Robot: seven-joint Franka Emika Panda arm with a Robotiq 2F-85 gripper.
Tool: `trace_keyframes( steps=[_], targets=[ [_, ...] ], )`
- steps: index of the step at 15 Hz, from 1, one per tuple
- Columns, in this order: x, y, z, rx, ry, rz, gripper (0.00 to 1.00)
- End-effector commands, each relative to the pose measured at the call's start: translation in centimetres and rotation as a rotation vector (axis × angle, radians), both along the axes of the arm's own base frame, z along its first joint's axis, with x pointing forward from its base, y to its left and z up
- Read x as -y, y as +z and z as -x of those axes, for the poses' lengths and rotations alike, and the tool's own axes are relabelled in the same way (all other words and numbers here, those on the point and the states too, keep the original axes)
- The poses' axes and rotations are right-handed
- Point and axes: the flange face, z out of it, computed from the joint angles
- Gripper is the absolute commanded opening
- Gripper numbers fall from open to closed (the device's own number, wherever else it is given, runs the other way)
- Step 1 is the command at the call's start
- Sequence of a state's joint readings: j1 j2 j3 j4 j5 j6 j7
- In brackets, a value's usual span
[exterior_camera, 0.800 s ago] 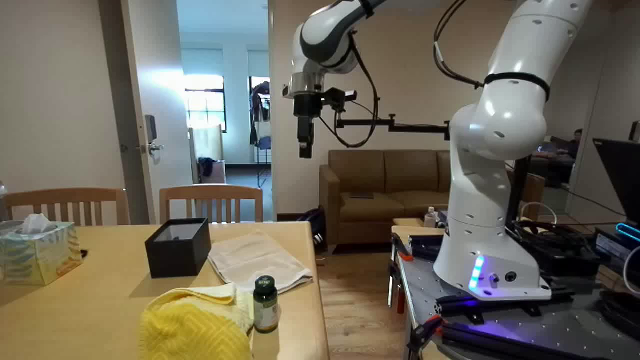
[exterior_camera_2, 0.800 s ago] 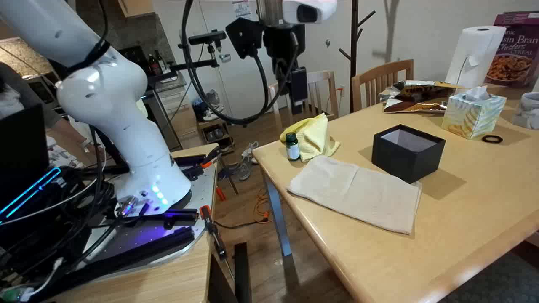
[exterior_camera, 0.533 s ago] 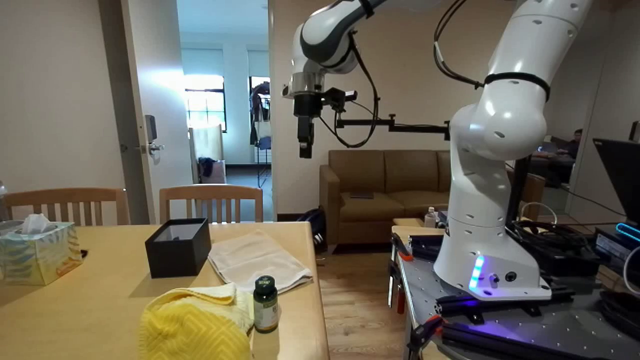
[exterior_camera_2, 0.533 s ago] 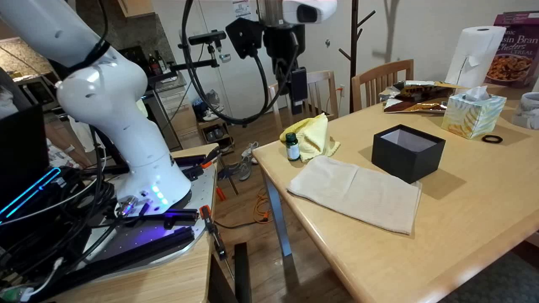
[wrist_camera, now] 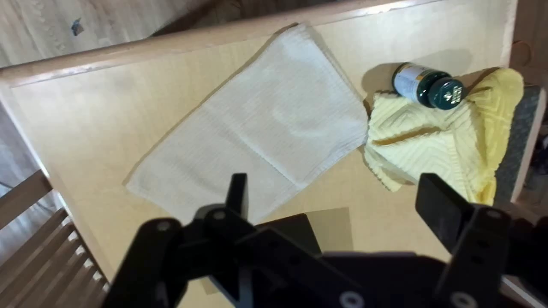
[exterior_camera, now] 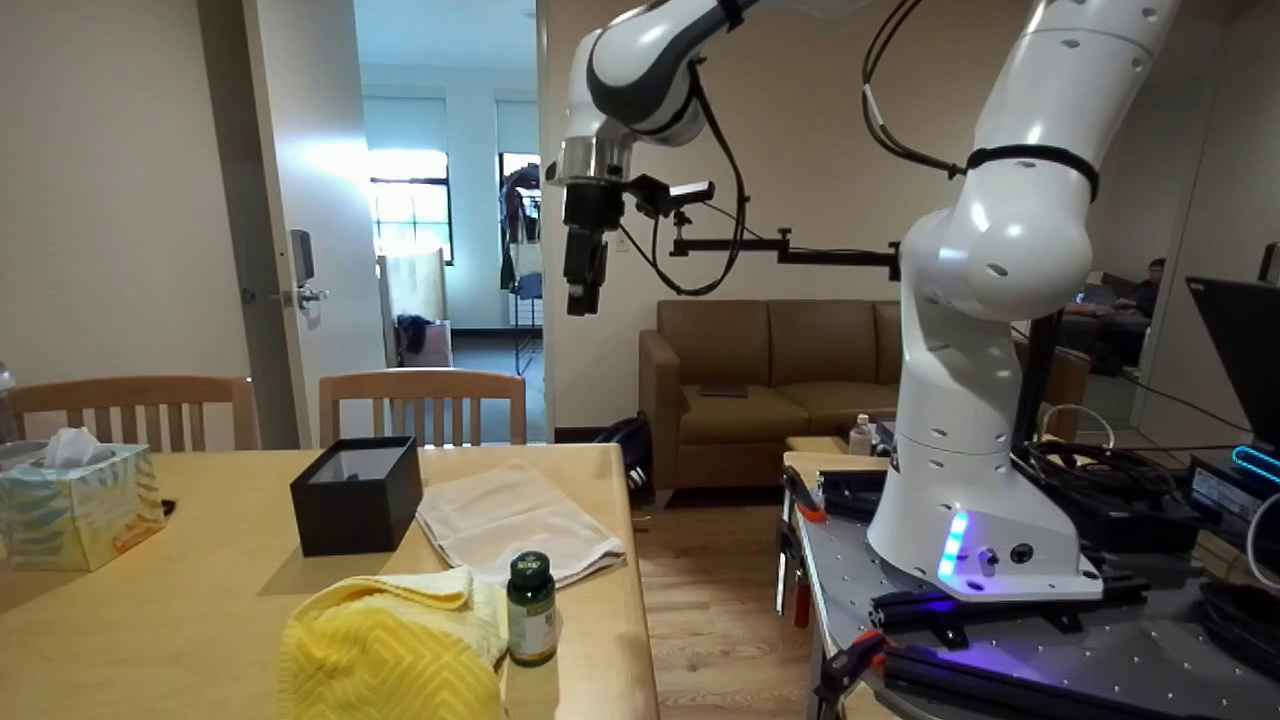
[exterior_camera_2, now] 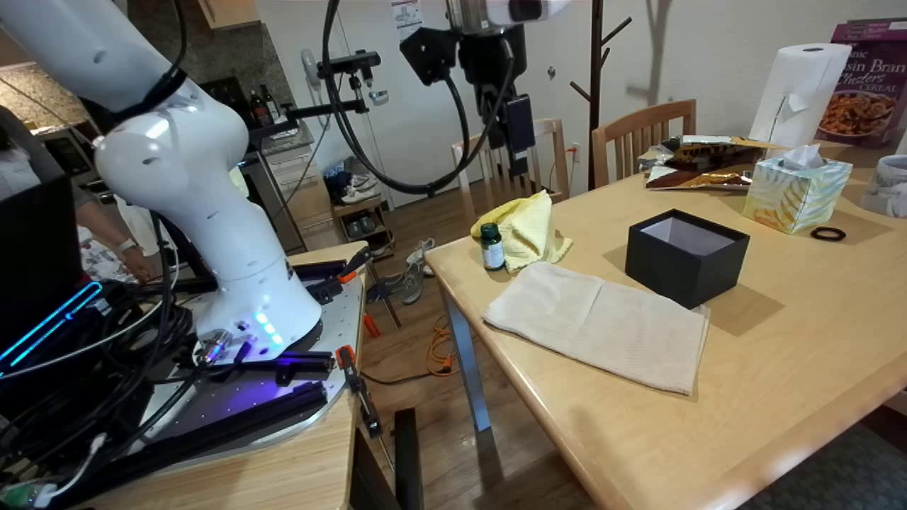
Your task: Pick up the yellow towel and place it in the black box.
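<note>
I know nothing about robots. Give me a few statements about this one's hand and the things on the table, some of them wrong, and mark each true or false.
1. The yellow towel lies outside the black box. True.
2. The robot's hand is open. True.
3. The hand is holding the yellow towel. False: it is empty, up in the air and apart from the yellow towel.
4. The black box is closed on top. False: its top is open.
5. A small green bottle stands upright beside the yellow towel. True.
6. The green bottle stands inside the black box. False: it stands on the table, outside the box.
</note>
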State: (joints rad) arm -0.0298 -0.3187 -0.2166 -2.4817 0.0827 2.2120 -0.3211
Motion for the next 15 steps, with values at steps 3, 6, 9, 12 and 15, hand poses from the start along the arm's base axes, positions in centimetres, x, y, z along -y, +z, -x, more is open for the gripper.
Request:
trace_keyframes(
  steps=[3,6,9,12,15],
  targets=[
    [-5.5,0.4,-2.8,0.004,-0.043,0.295,1.00],
    [-10.7,-0.8,-4.5,-0.048,0.112,0.374,1.00],
    [-14.8,-1.9,-6.1,-0.065,0.296,0.326,1.00],
    [-16.6,-3.3,-7.6,-0.077,0.447,0.272,1.00],
    [-16.6,-4.2,-9.1,-0.067,0.569,0.166,1.00]
  ],
)
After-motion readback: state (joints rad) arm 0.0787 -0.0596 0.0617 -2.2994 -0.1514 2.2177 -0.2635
